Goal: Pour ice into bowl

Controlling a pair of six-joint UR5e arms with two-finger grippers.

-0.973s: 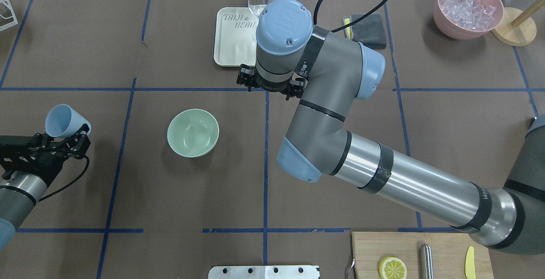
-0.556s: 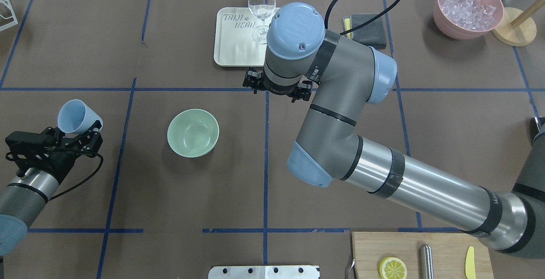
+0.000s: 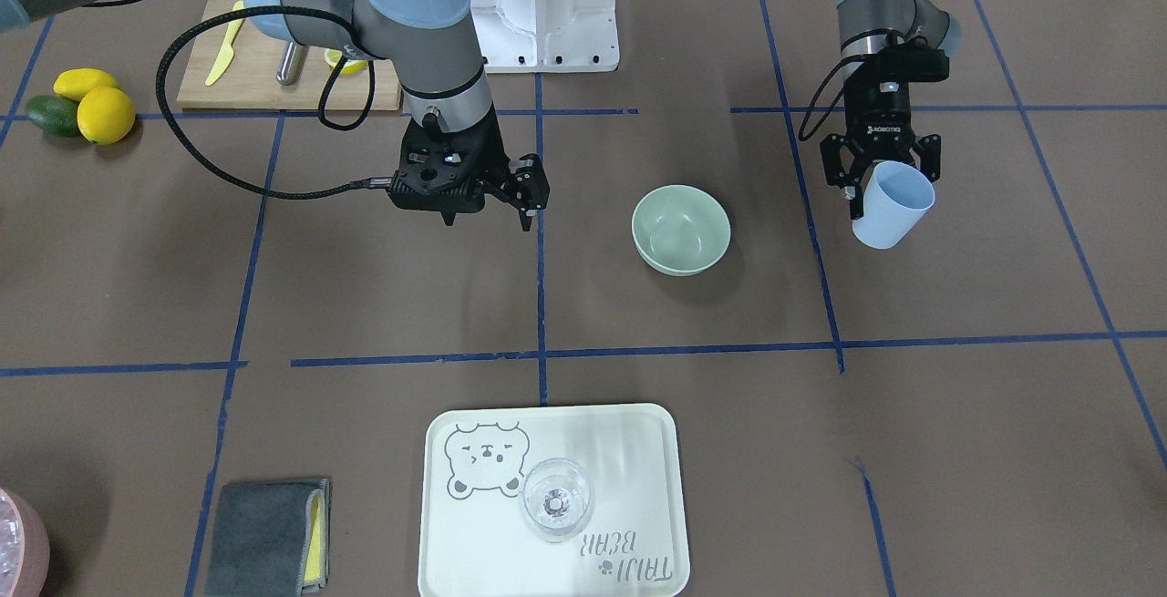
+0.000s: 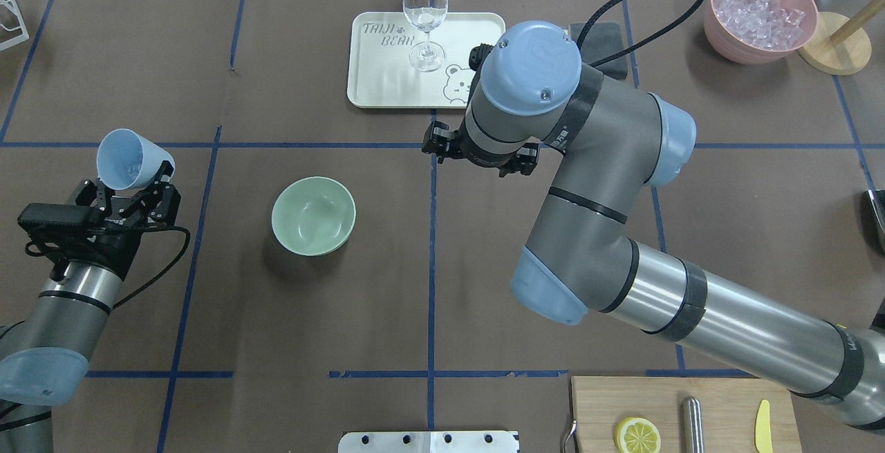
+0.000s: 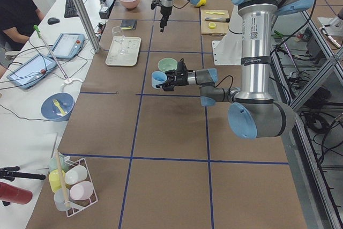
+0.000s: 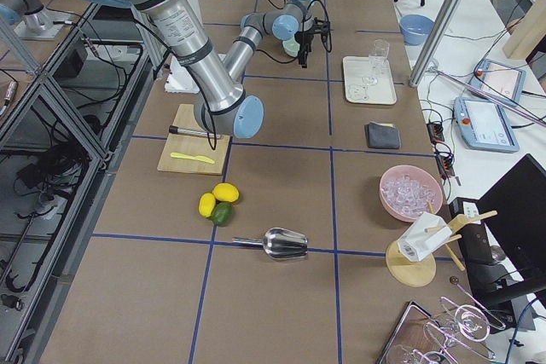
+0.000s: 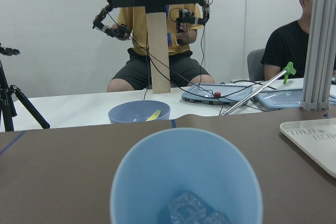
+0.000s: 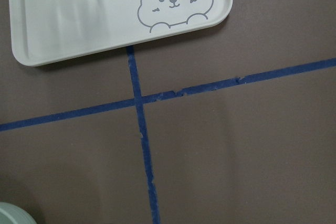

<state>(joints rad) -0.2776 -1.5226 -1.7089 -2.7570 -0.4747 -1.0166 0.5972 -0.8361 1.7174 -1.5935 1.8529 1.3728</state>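
Pour not begun: bowl (image 4: 313, 216) empty. L gripper (image 4: 135, 183), well apart on bowl's left, grips tilted cup (image 4: 128, 159) w/ ice (image 7: 191, 211) inside. R gripper (image 3: 488, 210), bowl's other side, spread wide, empty. Remaining: carry over, tip.

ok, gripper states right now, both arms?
Left gripper: shut on the blue cup, with ice inside.
Right gripper: open, holding nothing.

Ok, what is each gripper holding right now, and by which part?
The left gripper holds the tilted blue cup, clamped across its outer wall near the base, with ice inside. The right gripper is open and holds nothing.
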